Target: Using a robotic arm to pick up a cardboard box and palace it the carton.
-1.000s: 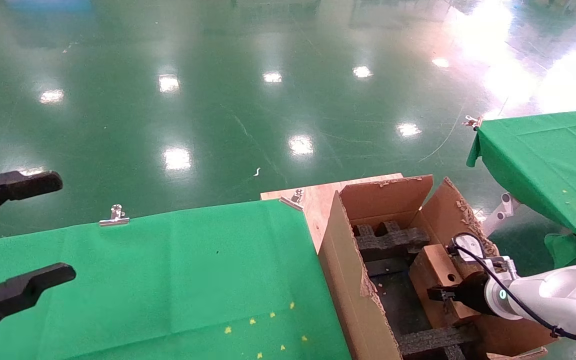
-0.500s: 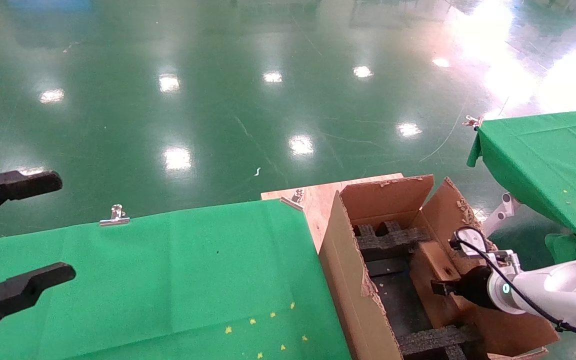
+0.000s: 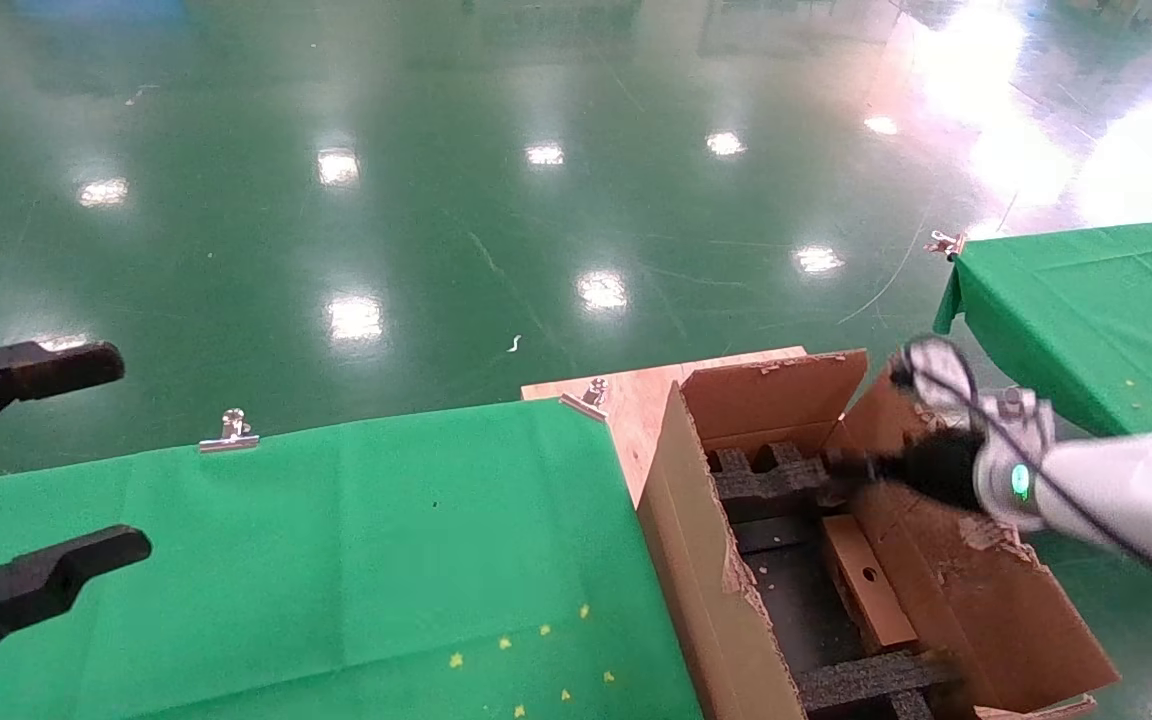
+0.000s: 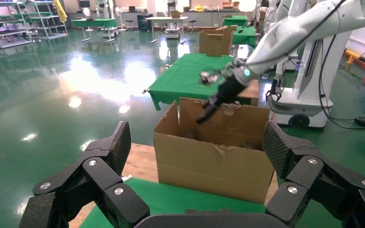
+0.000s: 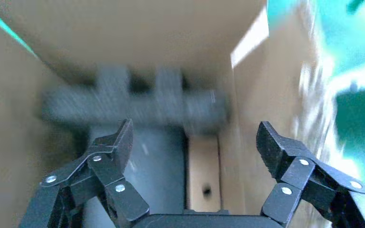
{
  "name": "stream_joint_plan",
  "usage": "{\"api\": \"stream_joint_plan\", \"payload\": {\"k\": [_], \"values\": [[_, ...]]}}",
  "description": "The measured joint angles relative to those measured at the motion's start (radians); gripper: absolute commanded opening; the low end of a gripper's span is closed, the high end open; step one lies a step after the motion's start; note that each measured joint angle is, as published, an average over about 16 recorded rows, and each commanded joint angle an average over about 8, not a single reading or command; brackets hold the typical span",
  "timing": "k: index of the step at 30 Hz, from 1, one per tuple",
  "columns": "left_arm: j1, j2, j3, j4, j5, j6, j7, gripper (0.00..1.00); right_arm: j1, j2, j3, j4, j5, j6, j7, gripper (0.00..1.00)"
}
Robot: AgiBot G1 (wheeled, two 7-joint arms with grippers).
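My right arm [image 3: 1126, 490] reaches in from the right, its wrist above the carton's [image 3: 706, 580] far end. My right gripper [image 5: 195, 142] hangs over the carton's inside, fingers [image 5: 111, 147] spread wide, released, holding nothing. In the left wrist view the same gripper [image 4: 208, 105] points down over the carton's [image 4: 214, 161] top edge.

Cardboard box [image 3: 868, 594]: lies inside the carton, along its right wall, clear of my gripper. Narrow face with the round hole turned up. In the right wrist view the box [image 5: 204, 175] sits below and between my open fingers, hole visible, not touched.

Black foam inserts [image 3: 771, 478] cross the carton at the far end; another strip [image 3: 871, 678] crosses at the near end. Box lies between the two strips. Right-hand flap [image 3: 986, 590] is ragged and leans outward.

Carton stands on a bare wooden board [image 3: 636, 400] at the right end of the green-clothed worktop [image 3: 336, 560]. Metal clips [image 3: 229, 432] pin the cloth at the worktop's far edge. A second green-clothed worktop [image 3: 1106, 320] stands well apart to the right.

My left gripper [image 3: 31, 500] hangs at the left edge, over the worktop's left end, fingers open, empty, well away from the carton.
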Motion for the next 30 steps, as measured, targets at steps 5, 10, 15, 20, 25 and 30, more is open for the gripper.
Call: {"api": "stream_joint_plan", "payload": {"k": [5, 10, 15, 20, 25, 30], "values": [[0.000, 0.000, 0.000, 0.000, 0.000, 0.000, 0.000, 1.00, 0.075, 0.006, 0.031, 0.028, 0.076, 0.006, -0.075, 1.00], [0.000, 0.000, 0.000, 0.000, 0.000, 0.000, 0.000, 1.00, 0.136, 0.006, 0.053, 0.036, 0.166, 0.010, -0.155, 1.00], [0.000, 0.000, 0.000, 0.000, 0.000, 0.000, 0.000, 1.00, 0.168, 0.008, 0.063, 0.039, 0.223, 0.011, -0.205, 1.00], [0.000, 0.000, 0.000, 0.000, 0.000, 0.000, 0.000, 1.00, 0.175, 0.008, 0.068, 0.040, 0.239, 0.010, -0.219, 1.00], [0.000, 0.000, 0.000, 0.000, 0.000, 0.000, 0.000, 1.00, 0.157, 0.004, 0.086, 0.037, 0.252, -0.009, -0.242, 1.00], [0.000, 0.000, 0.000, 0.000, 0.000, 0.000, 0.000, 1.00, 0.127, -0.006, 0.134, 0.032, 0.300, -0.052, -0.313, 1.00]]}}
